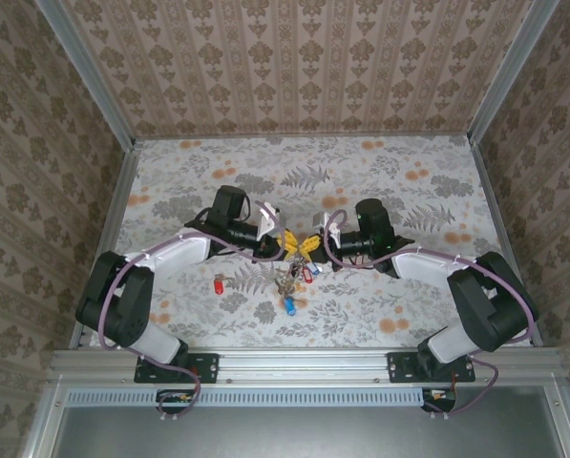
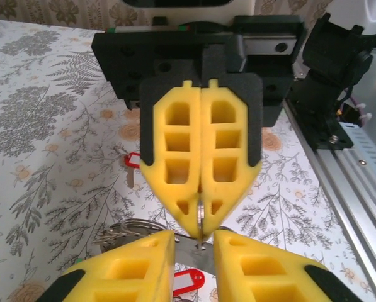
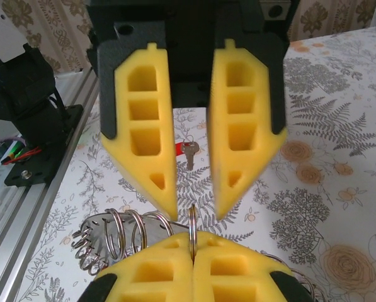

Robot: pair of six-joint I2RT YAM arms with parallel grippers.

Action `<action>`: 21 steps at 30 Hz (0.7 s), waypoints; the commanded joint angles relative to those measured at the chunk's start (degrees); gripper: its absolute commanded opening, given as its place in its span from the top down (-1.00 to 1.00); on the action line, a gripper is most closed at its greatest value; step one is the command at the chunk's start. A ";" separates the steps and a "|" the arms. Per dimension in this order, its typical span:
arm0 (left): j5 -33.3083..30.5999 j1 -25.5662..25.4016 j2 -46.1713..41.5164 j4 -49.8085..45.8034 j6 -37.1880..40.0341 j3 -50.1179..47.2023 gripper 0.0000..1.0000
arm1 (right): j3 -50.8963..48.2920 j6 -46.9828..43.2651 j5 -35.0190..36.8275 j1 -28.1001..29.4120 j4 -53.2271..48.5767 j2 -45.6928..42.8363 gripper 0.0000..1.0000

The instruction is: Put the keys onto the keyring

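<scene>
My right gripper is shut on a thin metal split ring that stands upright between its yellow tips. That ring belongs to the keyring, a flat pale metal plate with holes and several wire loops. My left gripper faces it tip to tip, open, its fingers either side of the ring. In the top view both grippers meet at mid-table, left and right. Keys lie below them: a red-tagged key, a blue one and a red tag.
A loose key with a red head lies on the floral table to the left of the grippers. The aluminium rail runs along the near edge by both arm bases. Patterned walls close in the table on three sides.
</scene>
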 commanded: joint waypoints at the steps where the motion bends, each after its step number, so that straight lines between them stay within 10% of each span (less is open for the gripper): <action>1: -1.91 0.00 -1.97 4.77 -2.18 -2.02 0.51 | 1.49 -0.62 -2.03 0.30 1.72 -1.58 1.00; 16: 1.39 -2.15 1.93 -2.90 0.90 2.79 0.55 | 2.12 -0.34 -2.73 0.81 1.31 -1.88 1.00; 21: 0.63 -2.67 1.95 -2.83 1.01 3.26 0.88 | 2.12 -0.80 -1.93 1.01 -0.47 -2.38 0.97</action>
